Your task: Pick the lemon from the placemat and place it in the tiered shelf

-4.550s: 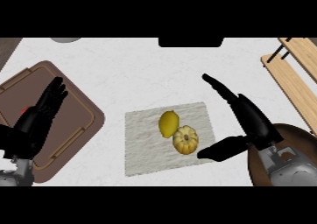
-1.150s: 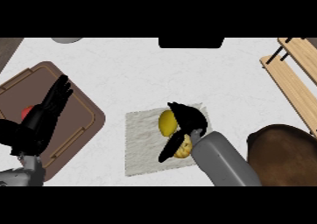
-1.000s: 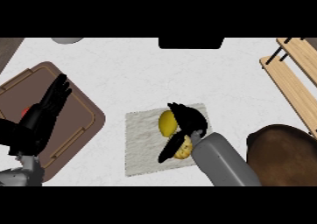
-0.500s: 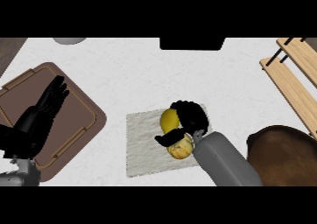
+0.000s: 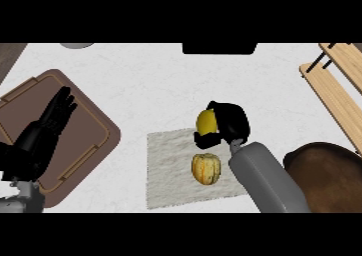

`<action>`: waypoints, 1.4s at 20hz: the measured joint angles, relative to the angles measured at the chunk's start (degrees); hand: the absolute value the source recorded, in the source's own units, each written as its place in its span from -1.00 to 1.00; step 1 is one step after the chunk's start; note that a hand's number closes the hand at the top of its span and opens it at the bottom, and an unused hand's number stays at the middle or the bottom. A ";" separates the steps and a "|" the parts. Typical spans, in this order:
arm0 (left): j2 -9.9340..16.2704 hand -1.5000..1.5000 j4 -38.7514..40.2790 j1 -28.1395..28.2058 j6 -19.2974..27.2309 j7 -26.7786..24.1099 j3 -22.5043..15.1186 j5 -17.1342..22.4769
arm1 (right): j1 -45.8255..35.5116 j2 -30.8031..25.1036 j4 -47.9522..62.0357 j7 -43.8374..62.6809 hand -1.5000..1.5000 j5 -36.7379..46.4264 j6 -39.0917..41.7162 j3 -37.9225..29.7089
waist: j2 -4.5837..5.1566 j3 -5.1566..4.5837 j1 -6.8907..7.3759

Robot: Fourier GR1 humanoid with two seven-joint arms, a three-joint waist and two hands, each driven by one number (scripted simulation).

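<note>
Head view of the counter during the transfer of the lemon [image 5: 206, 121]: the fruit is enclosed from its right side by the curled fingers and thumb of the right hand [image 5: 230, 121] and is seen at the far edge of the placemat [image 5: 169, 175], so that it can be carried toward the tiered shelf [image 5: 340, 85] at the right edge. A ribbed yellow squash [image 5: 207, 168] is left lying on the placemat, apart from the hand. The left hand [image 5: 45, 131] is held open, fingers straight, at rest over the brown tray [image 5: 95, 145] at the left.
</note>
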 measured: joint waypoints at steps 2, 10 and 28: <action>-0.10 0.00 0.19 0.14 -0.05 -0.15 0.05 0.14 | -2.10 -1.12 1.68 7.78 1.00 0.57 -2.59 -4.93 | 0.29 -0.09 -0.37; -0.11 0.00 -0.09 -0.47 -0.10 -0.29 -0.42 -0.23 | -12.02 -7.93 6.62 34.68 1.00 7.07 -14.27 -20.16 | 1.17 -0.40 0.44; -1.18 0.00 0.63 -3.99 -1.11 0.37 -3.41 -0.86 | -37.51 -21.19 19.47 46.31 1.00 40.84 -14.49 -32.29 | 2.27 -0.32 5.41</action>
